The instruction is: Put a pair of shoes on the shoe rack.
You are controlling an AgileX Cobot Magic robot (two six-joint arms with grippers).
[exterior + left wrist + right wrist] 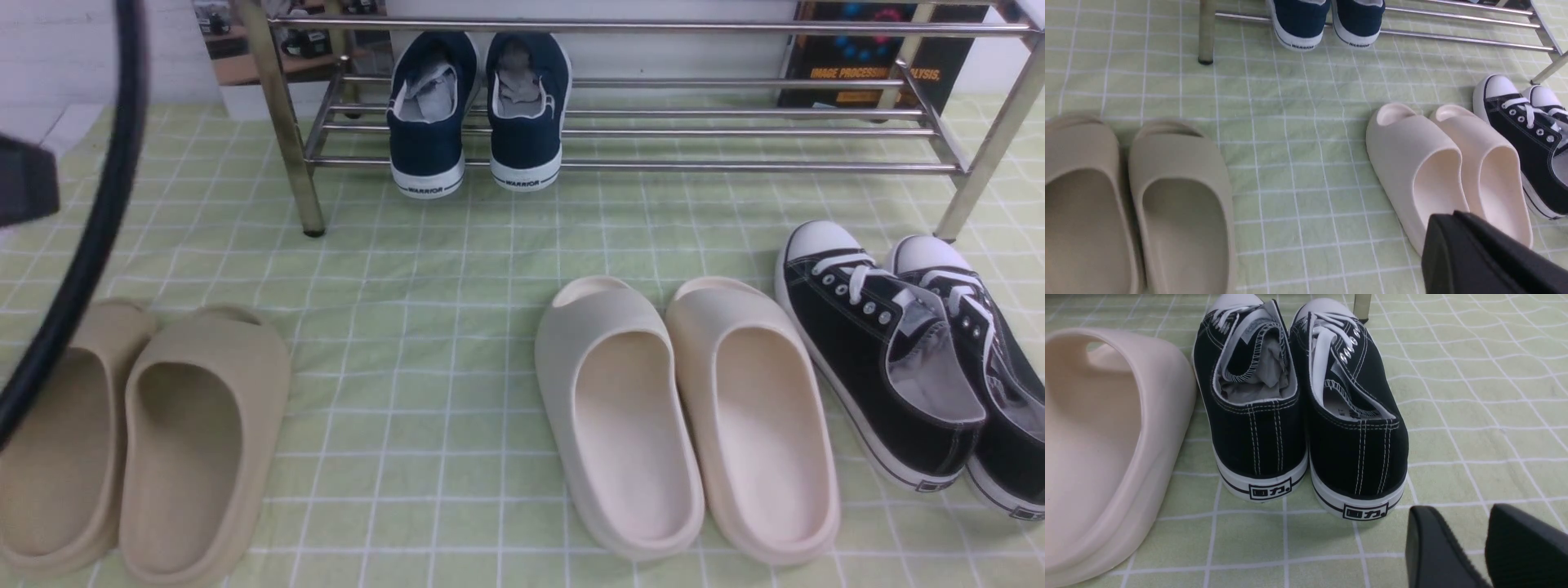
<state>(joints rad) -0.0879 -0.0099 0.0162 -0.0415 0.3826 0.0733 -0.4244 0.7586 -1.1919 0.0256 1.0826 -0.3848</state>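
Both navy shoes (478, 110) sit side by side on the shoe rack's (735, 131) lowest bars, at the worktop's far edge. Your left end effector (1474, 253) is pressed together, your right end effector (1486, 547) spread, both empty. Placement looks finished; you need only keep clear.

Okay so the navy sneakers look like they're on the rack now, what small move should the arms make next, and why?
Probably none beyond holding both arms back. The two navy slip-on sneakers sit side by side on the chrome shoe rack, heels just overhanging the front bar, a little nudge inward at most. The left gripper is shut and empty, and the right gripper is open over the cloth, holding nothing.
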